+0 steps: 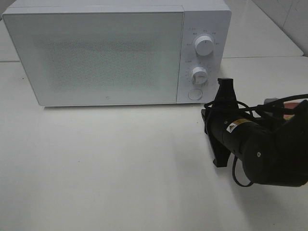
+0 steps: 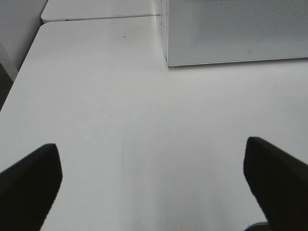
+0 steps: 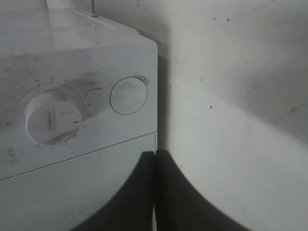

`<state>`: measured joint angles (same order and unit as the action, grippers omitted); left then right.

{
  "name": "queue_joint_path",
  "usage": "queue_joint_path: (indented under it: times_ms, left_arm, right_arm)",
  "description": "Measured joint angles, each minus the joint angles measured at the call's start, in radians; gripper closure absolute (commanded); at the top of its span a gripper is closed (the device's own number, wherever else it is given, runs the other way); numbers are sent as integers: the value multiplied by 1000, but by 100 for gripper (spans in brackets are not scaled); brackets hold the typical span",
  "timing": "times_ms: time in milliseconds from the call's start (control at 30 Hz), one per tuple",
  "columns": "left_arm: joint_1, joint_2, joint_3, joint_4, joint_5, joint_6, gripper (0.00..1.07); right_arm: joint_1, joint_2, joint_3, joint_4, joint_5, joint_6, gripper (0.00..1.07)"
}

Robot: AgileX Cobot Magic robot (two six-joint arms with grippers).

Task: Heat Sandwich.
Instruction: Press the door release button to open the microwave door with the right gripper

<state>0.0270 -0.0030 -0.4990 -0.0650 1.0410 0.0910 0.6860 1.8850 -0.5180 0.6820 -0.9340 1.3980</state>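
The sandwich is not in view. The white microwave (image 1: 96,53) stands at the back of the table with its door shut; its corner also shows in the left wrist view (image 2: 231,29). My right gripper (image 1: 226,83) is shut with nothing in it. Its tips are close in front of the microwave's lower right corner, just right of the round button (image 1: 195,94). In the right wrist view the shut fingers (image 3: 155,156) sit near that button (image 3: 128,95) and the lower dial (image 3: 53,118). My left gripper (image 2: 151,144) is open and empty over bare table.
The microwave has an upper dial (image 1: 205,45) and a lower dial (image 1: 198,74). A sliver of pink (image 1: 290,104) shows behind the right arm. The white table (image 1: 106,163) runs in front of the microwave, and its left edge shows in the left wrist view (image 2: 19,82).
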Motion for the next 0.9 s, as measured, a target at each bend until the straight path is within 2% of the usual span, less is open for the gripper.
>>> queue_joint_path:
  times_ms: [133, 433, 600, 900]
  left_arm:
    - [0, 0, 0, 0, 0, 0, 10]
    - [0, 0, 0, 0, 0, 0, 10]
    - [0, 0, 0, 0, 0, 0, 10]
    - [0, 0, 0, 0, 0, 0, 10]
  right_arm:
    - [-3, 16, -20, -11, 0, 9, 107]
    - [-121, 86, -114, -135, 26, 12, 107]
    - [-158, 117, -160, -176, 53, 14, 107]
    - [-184, 178, -253, -216, 80, 14, 107]
